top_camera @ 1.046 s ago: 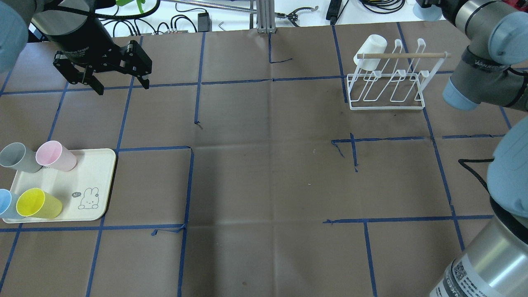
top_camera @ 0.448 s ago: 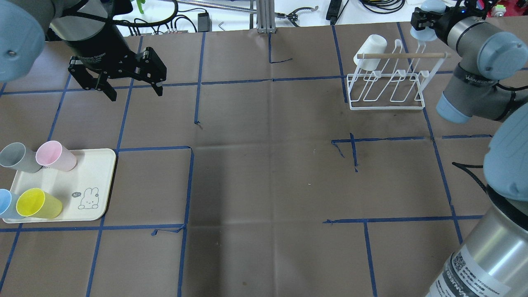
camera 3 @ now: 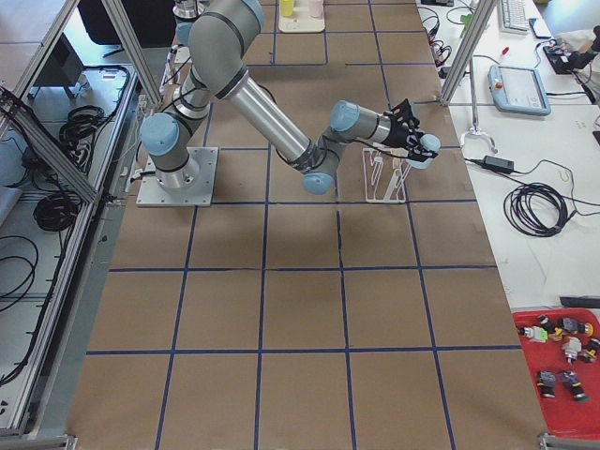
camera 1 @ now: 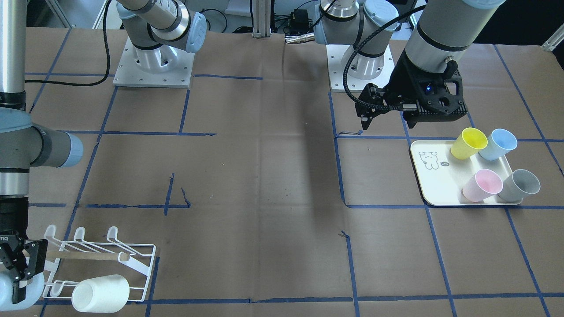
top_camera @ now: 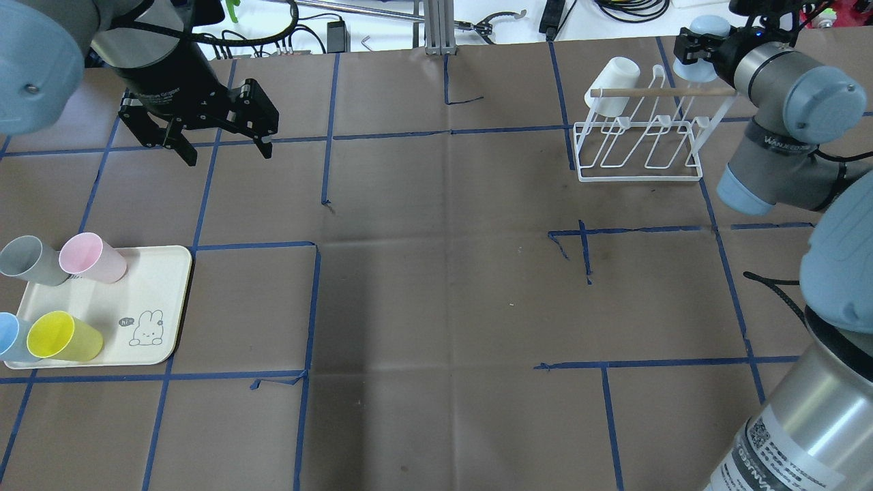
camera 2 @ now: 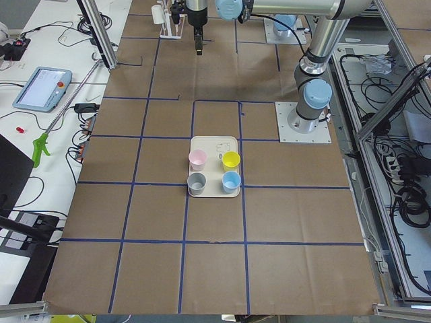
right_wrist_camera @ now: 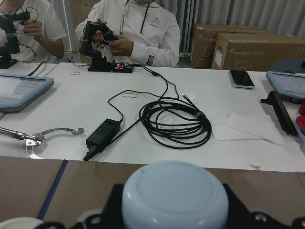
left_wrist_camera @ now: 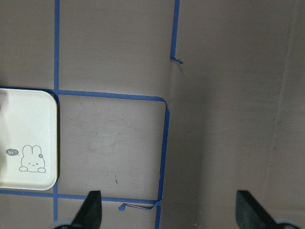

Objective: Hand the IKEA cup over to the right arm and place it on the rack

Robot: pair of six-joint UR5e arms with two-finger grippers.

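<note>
My right gripper [top_camera: 697,48] is shut on a pale-blue cup [top_camera: 706,27], held on its side just beyond the right end of the white wire rack [top_camera: 661,91]. The front-facing view shows the gripper [camera 1: 20,268], the cup [camera 1: 31,291] and the rack [camera 1: 83,254] at the bottom left. The right wrist view shows the cup's base [right_wrist_camera: 174,195] between the fingers. A white cup [top_camera: 614,85] hangs on the rack's left end. My left gripper [top_camera: 227,155] is open and empty, above the table at the far left; its fingers frame the left wrist view [left_wrist_camera: 171,212].
A cream tray [top_camera: 157,286] with a bunny drawing lies at the near left. It holds grey [top_camera: 27,259], pink [top_camera: 92,258], yellow [top_camera: 65,336] and blue [top_camera: 10,337] cups standing upright. Cables and people are beyond the table's far edge [right_wrist_camera: 174,119].
My right gripper has moved down with the pale-blue cup near the rack's right end. My left gripper, still open, has moved right and slightly nearer.
</note>
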